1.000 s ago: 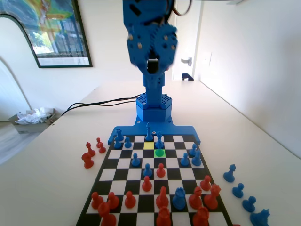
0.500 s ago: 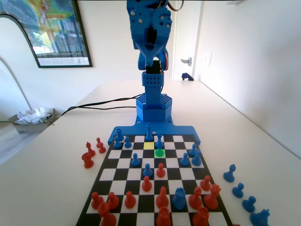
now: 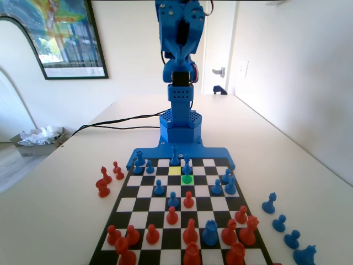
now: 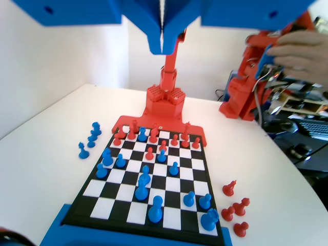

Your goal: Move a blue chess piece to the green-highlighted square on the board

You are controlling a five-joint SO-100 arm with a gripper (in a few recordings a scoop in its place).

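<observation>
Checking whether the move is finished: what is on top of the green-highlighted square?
A small blue chess piece stands on the green-highlighted square, hiding part of its far side. The gripper hangs high above, jaws shut, empty.

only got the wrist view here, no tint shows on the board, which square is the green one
Observer: In the fixed view the green-highlighted square lies in the third row from the arm's end of the board, about mid-width.
Operator: any other tint near it
Observer: Yes, a yellow square touches its corner, one row closer to the arm and one column left in that view.
Operator: is the green one free
Observer: No, it looks taken. A blue pawn stands there, with its base seemingly in the tint.
Operator: where's the gripper from that side
Observer: The gripper is raised high above the arm's base, beyond the board's far end and not over any square.
</observation>
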